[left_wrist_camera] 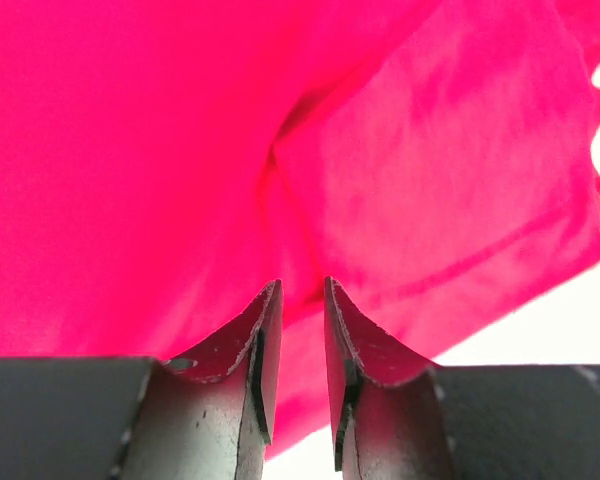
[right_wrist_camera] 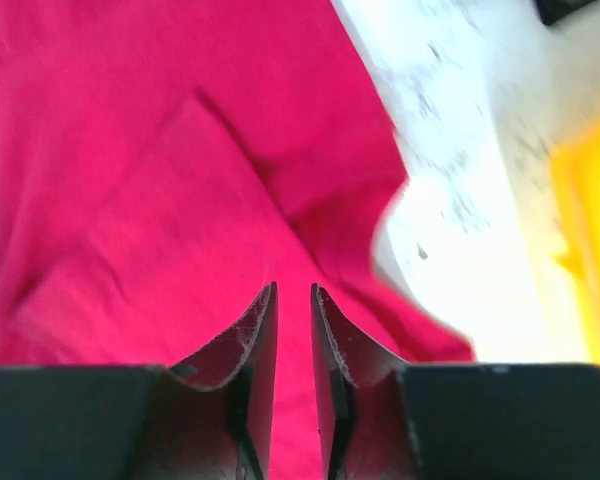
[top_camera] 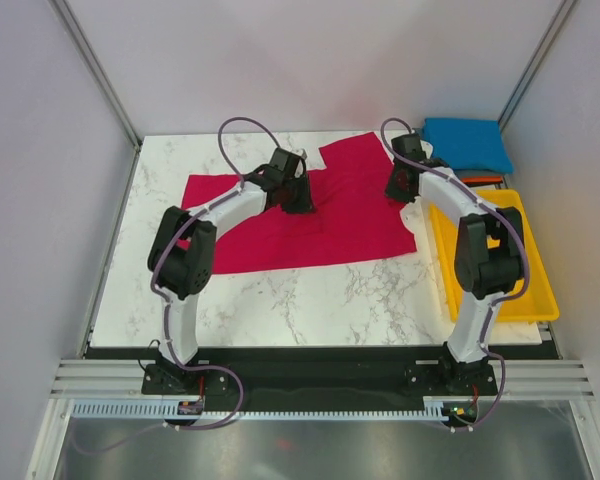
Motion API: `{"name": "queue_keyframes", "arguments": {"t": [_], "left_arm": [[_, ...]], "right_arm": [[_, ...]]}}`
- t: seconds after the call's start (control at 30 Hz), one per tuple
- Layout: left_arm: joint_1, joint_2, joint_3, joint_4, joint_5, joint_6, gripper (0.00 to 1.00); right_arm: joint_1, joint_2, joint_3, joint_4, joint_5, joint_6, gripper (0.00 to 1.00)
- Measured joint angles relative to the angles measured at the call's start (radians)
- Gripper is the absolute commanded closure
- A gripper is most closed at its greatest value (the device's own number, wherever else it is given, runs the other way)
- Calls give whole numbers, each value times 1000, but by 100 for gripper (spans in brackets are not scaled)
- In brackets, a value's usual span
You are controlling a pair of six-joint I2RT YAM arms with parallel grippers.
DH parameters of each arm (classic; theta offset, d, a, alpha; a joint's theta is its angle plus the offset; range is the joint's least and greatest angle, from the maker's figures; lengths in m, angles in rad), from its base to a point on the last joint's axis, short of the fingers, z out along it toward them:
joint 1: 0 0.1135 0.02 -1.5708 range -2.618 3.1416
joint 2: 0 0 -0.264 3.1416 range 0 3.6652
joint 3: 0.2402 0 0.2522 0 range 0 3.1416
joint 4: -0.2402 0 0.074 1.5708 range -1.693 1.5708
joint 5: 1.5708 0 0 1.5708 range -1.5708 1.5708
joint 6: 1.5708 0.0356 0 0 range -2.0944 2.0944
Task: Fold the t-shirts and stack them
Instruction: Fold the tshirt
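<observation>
1. Here, the crimson t-shirt (top_camera: 330,225) lies spread out on the marble table (top_camera: 310,300), across the middle and toward the far side. One part of it juts toward the far edge.
2. The left gripper (top_camera: 298,198) is down over the shirt, well in from its far edge, roughly midway along the cloth.
3. In the left wrist view its fingers (left_wrist_camera: 260,340) stand nearly together with only a thin slit between them. Red cloth with a sleeve seam fills the view beyond. Whether any cloth is pinched in that slit, I cannot tell.
4. The right gripper (top_camera: 400,188) sits at the shirt's right margin, just beside the far-left corner of the yellow tray (top_camera: 528,292).
5. In the right wrist view its fingers (right_wrist_camera: 255,340) are likewise almost closed, with a narrow gap. Rumpled red cloth lies under them, and bare marble and a blurred patch of yellow show to the right. Whether they hold the cloth cannot be told here either.
6. A blue t-shirt (top_camera: 467,143), folded to a rectangle, rests in the far right corner of the table, apart from the crimson one.
7. A thin orange strip (top_camera: 483,180) shows between the blue t-shirt and the tray's far end. It is too small to identify.
8. The tray lies along the table's right edge, with the right arm reaching over its left side.
</observation>
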Motion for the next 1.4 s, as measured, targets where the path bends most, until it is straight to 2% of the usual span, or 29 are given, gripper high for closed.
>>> {"name": "queue_keyframes", "arguments": {"t": [0.17, 0.3, 0.53, 0.63, 0.9, 1.2, 1.4], "left_arm": [[5, -175, -133, -29, -15, 1, 68], [29, -261, -244, -34, -13, 0, 68], [147, -277, -438, -64, -19, -22, 68], [171, -277, -485, -69, -34, -37, 67], [169, -313, -539, -26, -85, -90, 67], [165, -373, -571, -48, -138, -126, 61], [182, -489, -553, -69, -77, -125, 57]], "right_arm": [[0, -153, -140, -27, -5, 9, 78], [0, -179, -243, -5, -16, 10, 78], [0, -181, -425, -2, 33, 5, 80], [1, -231, -475, 13, 54, 5, 80], [1, -341, -617, 21, 86, 14, 80], [2, -375, -642, 18, 94, 15, 80], [2, -426, -660, -2, 79, 13, 75]]}}
